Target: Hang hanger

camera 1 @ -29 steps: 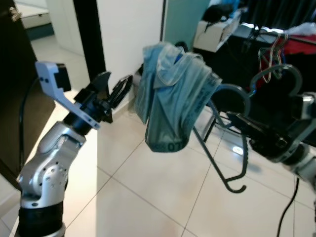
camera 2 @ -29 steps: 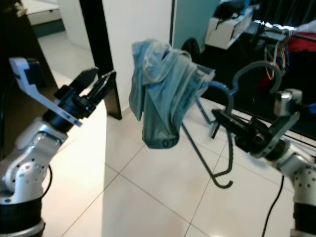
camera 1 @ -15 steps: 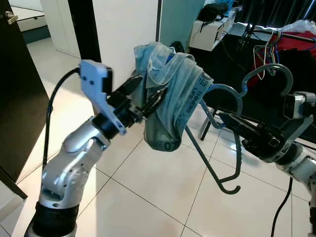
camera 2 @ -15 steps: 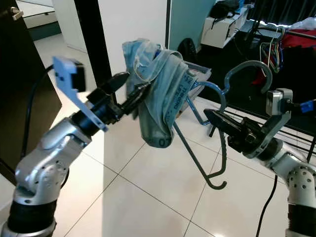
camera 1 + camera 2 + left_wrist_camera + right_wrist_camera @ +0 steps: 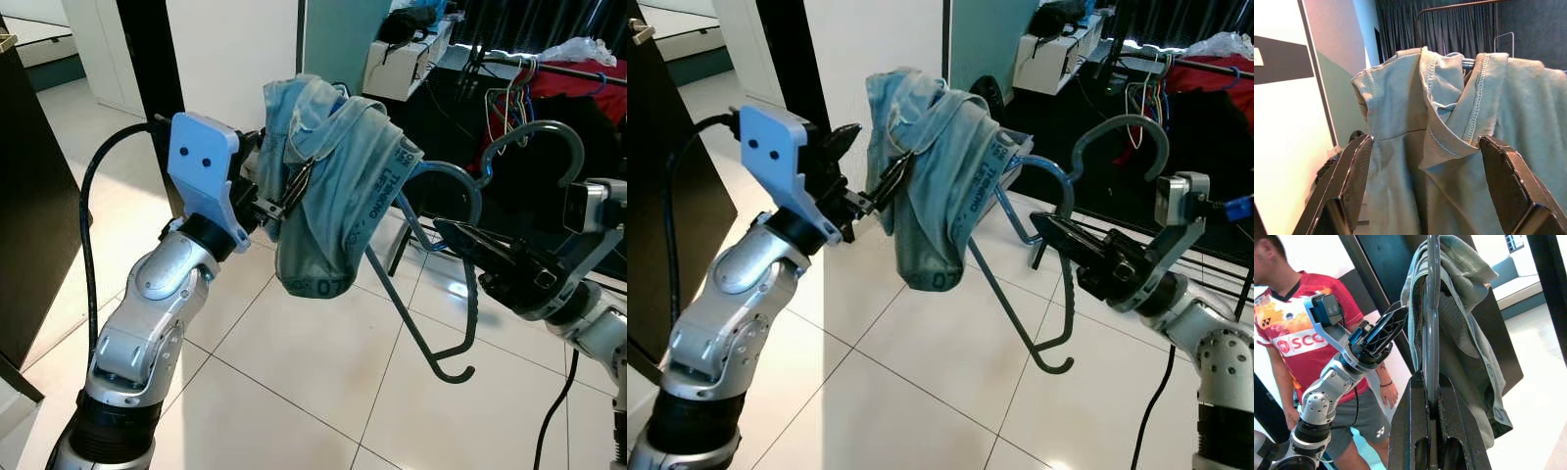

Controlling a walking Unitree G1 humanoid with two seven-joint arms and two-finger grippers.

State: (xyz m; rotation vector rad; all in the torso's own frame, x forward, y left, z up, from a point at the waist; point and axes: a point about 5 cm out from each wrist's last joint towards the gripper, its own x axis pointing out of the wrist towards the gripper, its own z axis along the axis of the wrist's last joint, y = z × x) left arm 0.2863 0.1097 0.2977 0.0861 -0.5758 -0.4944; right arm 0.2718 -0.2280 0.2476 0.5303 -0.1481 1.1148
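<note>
Hanger [image 5: 1058, 245]: clamped in right gripper [image 5: 1073, 245], raised in mid-air, pale blue garment [image 5: 333, 196] draped over it. Left gripper [image 5: 284, 196]: newly advanced from well aside, fingers spread around the cloth; likely steadying before hanging

Left gripper [image 5: 290, 192] raised at mid-height, fingers spread; right gripper [image 5: 1073, 243] extended forward, fingers clamped

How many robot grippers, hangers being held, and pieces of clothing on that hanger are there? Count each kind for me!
Grippers: 2, the left gripper at the cloth and the right gripper clamped on the hanger.
Held hangers: 1, the grey hanger.
Clothing on it: 1, the light blue garment.
Total: 4
</note>
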